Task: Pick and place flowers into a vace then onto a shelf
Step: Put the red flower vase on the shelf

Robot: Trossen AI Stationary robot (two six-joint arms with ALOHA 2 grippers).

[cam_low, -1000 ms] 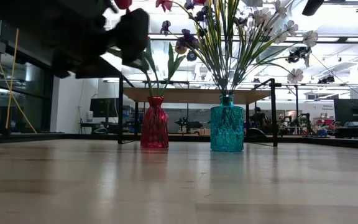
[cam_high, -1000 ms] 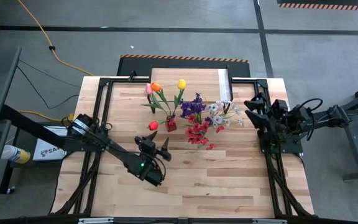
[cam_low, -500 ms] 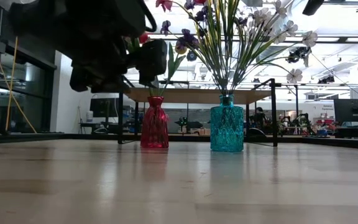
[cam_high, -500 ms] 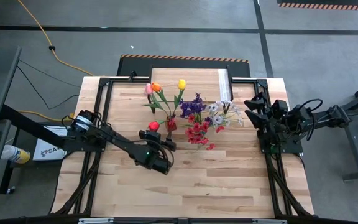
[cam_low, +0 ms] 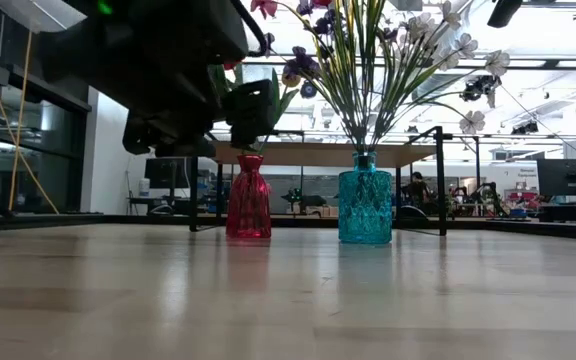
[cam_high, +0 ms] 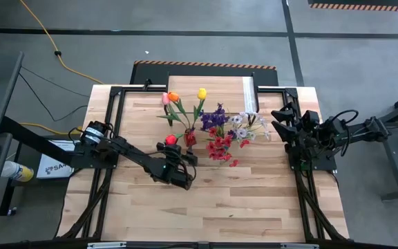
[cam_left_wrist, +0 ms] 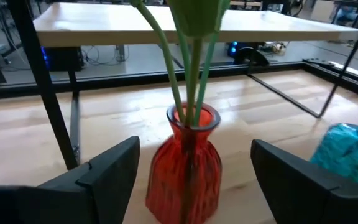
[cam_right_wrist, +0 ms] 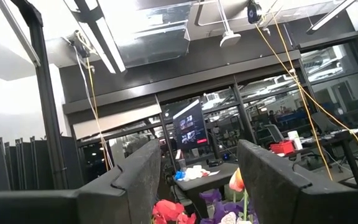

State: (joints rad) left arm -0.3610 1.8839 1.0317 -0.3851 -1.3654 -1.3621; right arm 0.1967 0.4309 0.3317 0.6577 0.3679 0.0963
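A red glass vase (cam_left_wrist: 188,167) stands on the table and holds green-stemmed tulips (cam_high: 173,97): pink, orange, yellow and a drooping red one (cam_high: 170,140). Beside it a teal vase (cam_low: 365,204) holds purple, white and red sprays (cam_high: 228,128). My left gripper (cam_high: 179,153) is open just on the near side of the red vase; in the left wrist view its fingers (cam_left_wrist: 98,177) stand apart to either side of the vase, not touching. Behind the vases stands the shelf (cam_low: 318,153). My right gripper (cam_high: 282,119) waits open at the table's right edge.
The shelf's thin black legs (cam_low: 195,185) stand just behind the vases, and its light top (cam_left_wrist: 104,22) is above vase height. Black frame rails (cam_high: 112,117) run along the table's left and right sides. Bare planks (cam_high: 220,200) lie toward the near edge.
My left gripper has moved from the near middle of the table toward the far edge and the red vase, turning to face it, and now stands open close before it. The vases and flowers have stayed put.
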